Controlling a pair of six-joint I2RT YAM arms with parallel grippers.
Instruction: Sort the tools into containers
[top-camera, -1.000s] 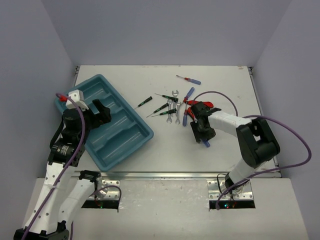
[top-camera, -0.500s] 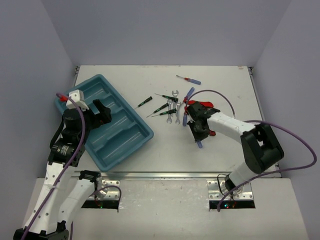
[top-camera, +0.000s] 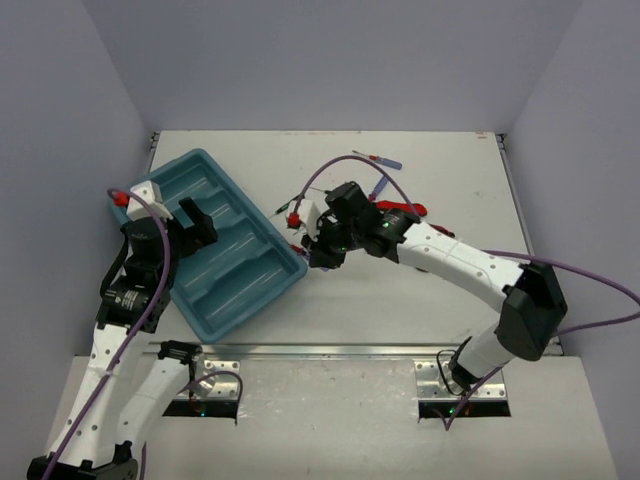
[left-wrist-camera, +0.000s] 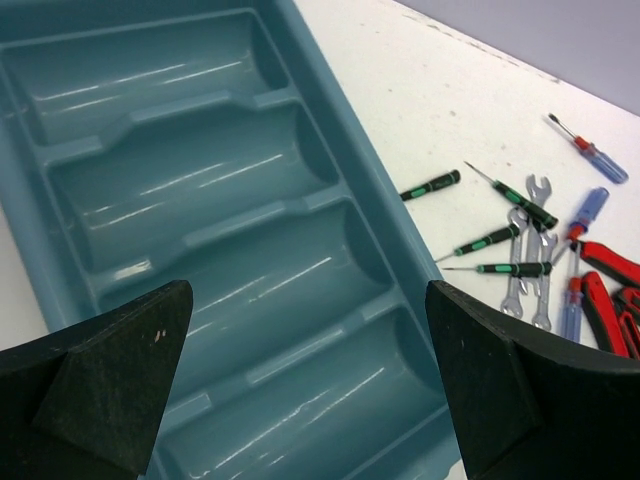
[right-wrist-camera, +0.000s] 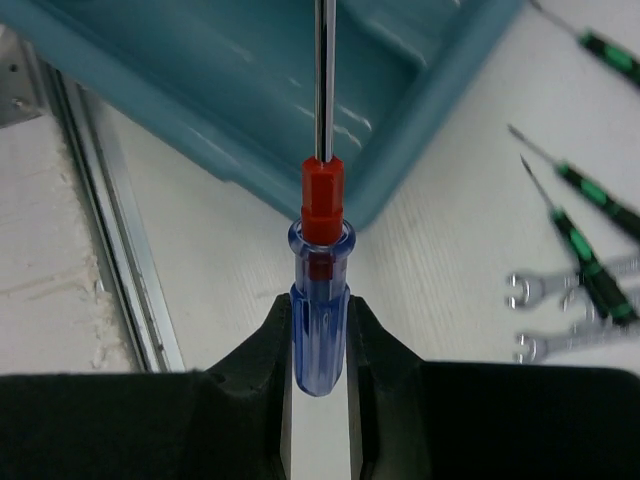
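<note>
A blue-and-red screwdriver (right-wrist-camera: 320, 300) is clamped by its clear blue handle between the fingers of the right gripper (right-wrist-camera: 320, 312). The jaws are closed narrowly on the handle's butt end. In the right wrist view the red collar and the steel shaft point to 12 o'clock. The shaft is seen crossing the rim of the tray (right-wrist-camera: 250, 160) and passing over one of its compartments before it leaves the frame. How high the tool is held above the tray cannot be told.

In the top view the tray (top-camera: 250, 275) is seen at 9 o'clock on the table (top-camera: 430, 300), with its long axis running from 11 to 5 o'clock. The right gripper (top-camera: 318, 252) is placed just beside the tray's 3 o'clock rim.

The left gripper (left-wrist-camera: 308, 300) is spread wide, with nothing between its fingers, and is held above the tray's compartments, none of which is seen to hold a tool.

The other tools are gathered on the table at 3 o'clock of the tray, apart from it. Four black screwdrivers (left-wrist-camera: 497, 238) with green marks are seen there, one of them (left-wrist-camera: 430, 185) nearest the tray. Three wrenches (left-wrist-camera: 538, 187) lie touching them at their 3 o'clock side. Three blue-handled screwdrivers (left-wrist-camera: 603, 160) and red pliers (left-wrist-camera: 605, 262) are placed further toward 3 o'clock.
</note>
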